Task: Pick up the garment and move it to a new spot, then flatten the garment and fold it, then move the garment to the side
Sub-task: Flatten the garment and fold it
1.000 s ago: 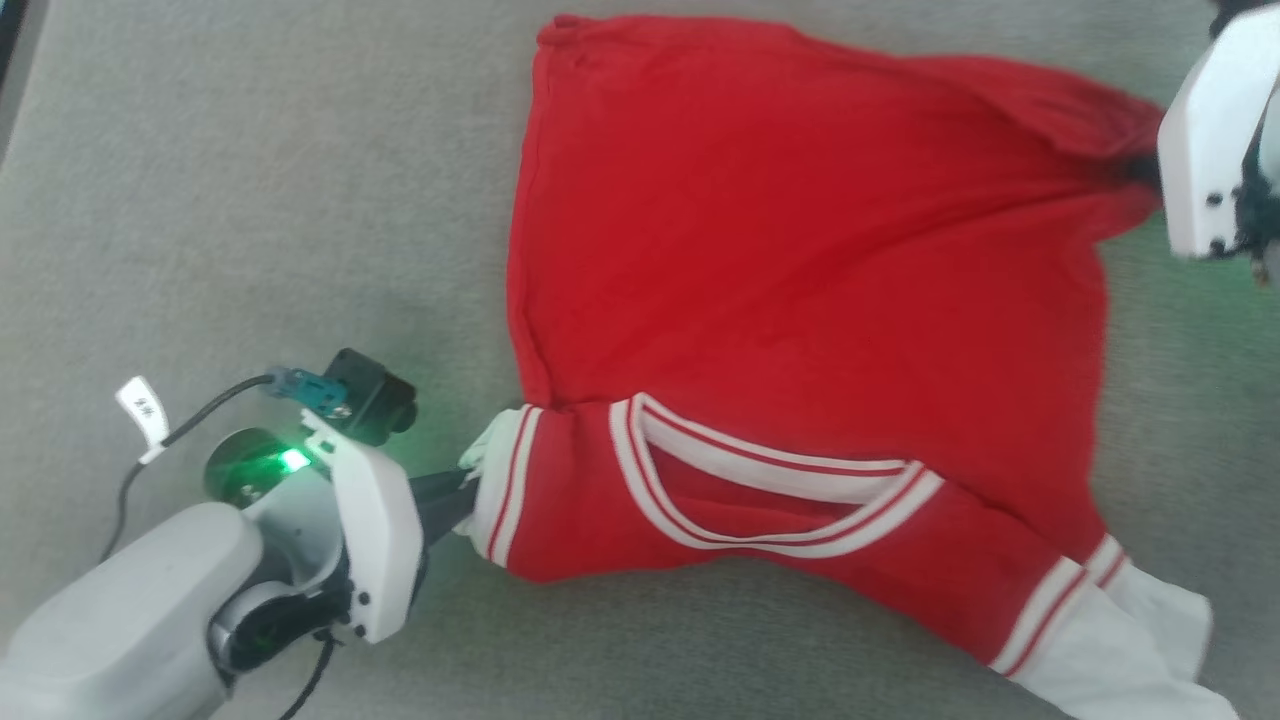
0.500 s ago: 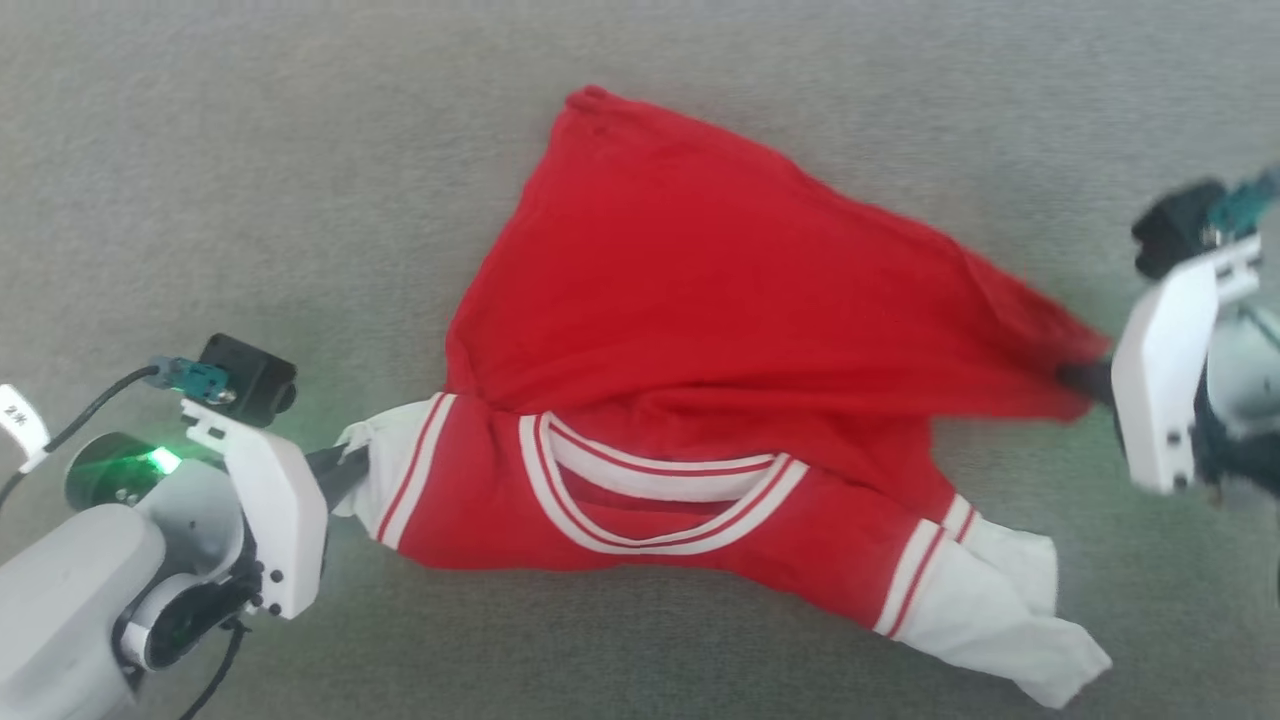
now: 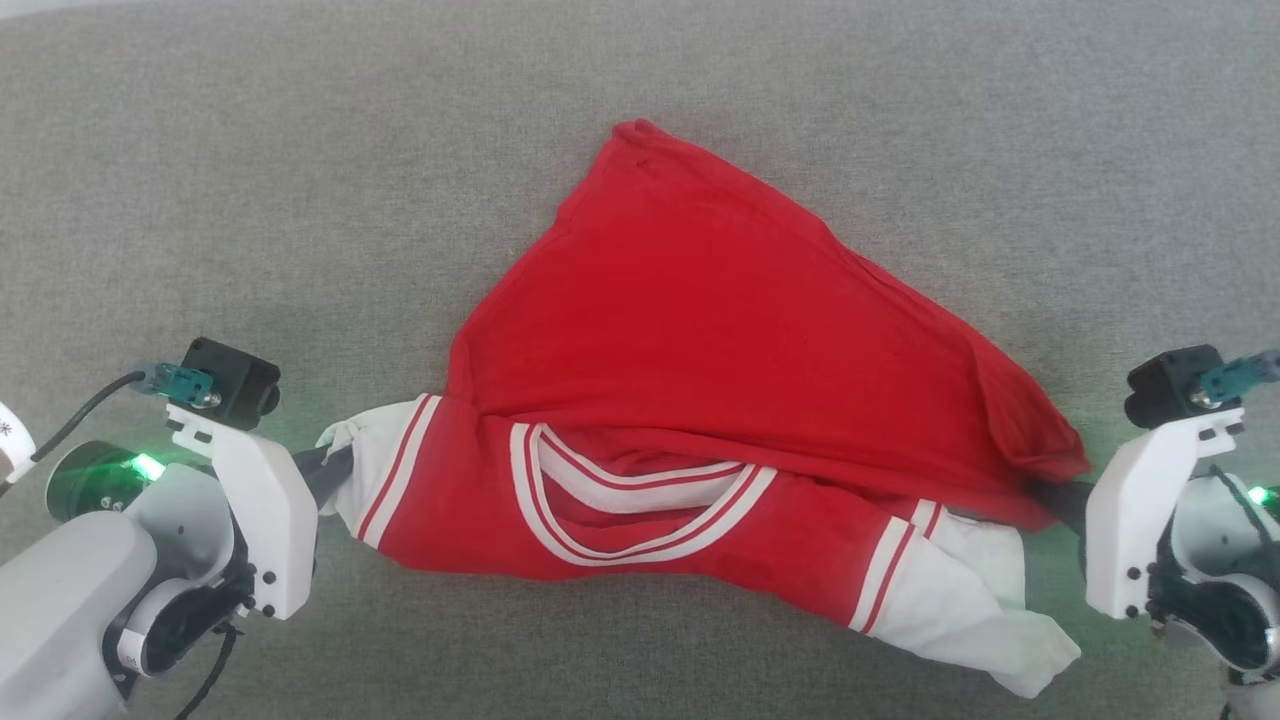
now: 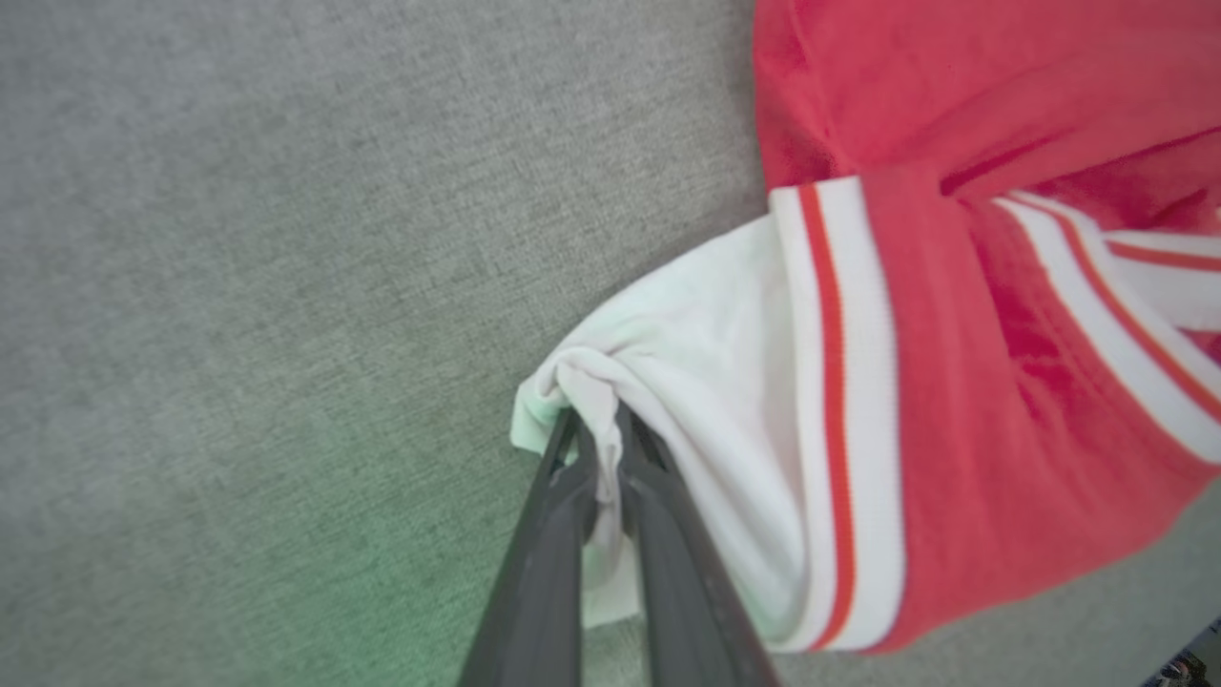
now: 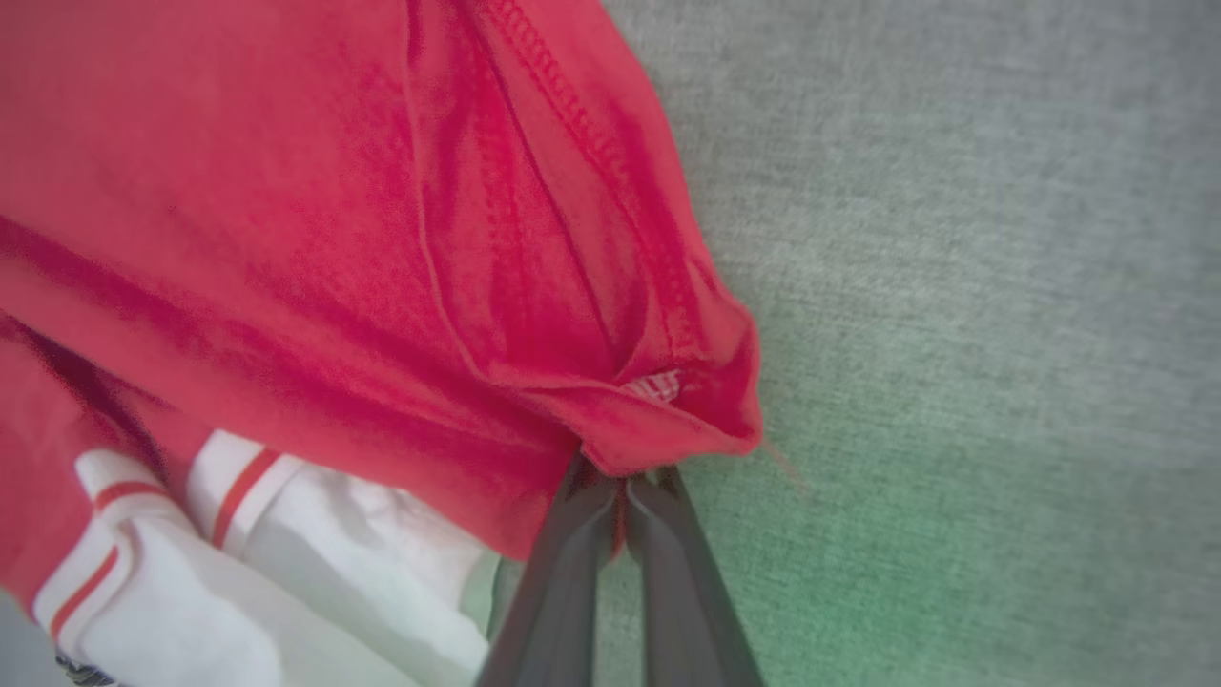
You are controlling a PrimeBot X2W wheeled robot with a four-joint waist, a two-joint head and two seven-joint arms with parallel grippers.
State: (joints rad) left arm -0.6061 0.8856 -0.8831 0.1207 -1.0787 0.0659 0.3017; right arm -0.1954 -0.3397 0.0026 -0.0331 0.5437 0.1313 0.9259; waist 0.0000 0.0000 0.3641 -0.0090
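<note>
White short sleeve [image 3: 965,612] sits nearest in head view, crumpled at lower right on the grey woven surface [image 3: 300,200], with red-white striped trim at its seam. It is part of the garment [image 3: 700,330], a red jersey-style T-shirt lying on that surface between the 2 grippers.

At lower left, the left gripper [image 3: 335,465] is clenched on the bunched tip of the other white sleeve [image 3: 375,470]. Left wrist view confirms this: the left gripper [image 4: 599,448] has white cloth pinched between its 2 closed fingers [image 4: 539,572], and the sleeve runs off into striped trim and the red of the garment [image 4: 954,429].

At lower right, the right gripper [image 3: 1062,497] has its fingers mostly hidden under red cloth in head view. Right wrist view shows the right gripper [image 5: 620,487] clamped tight on a red hem corner [image 5: 687,420] of the garment [image 5: 286,191]. The stitched hem line is visible, and a small white tag [image 5: 653,386] peeks from the fold.

A green light [image 3: 148,466] glows on the left wrist, and the surface is tinted green near both wrists.

Further out, the striped round-neck collar [image 3: 640,505] lies along the near edge between the sleeves. Beyond it the plain red body is folded over into a rough triangle, 1 edge running diagonally down to the right gripper. Farthest is a red corner [image 3: 635,135] at upper centre, flat on the surface.
</note>
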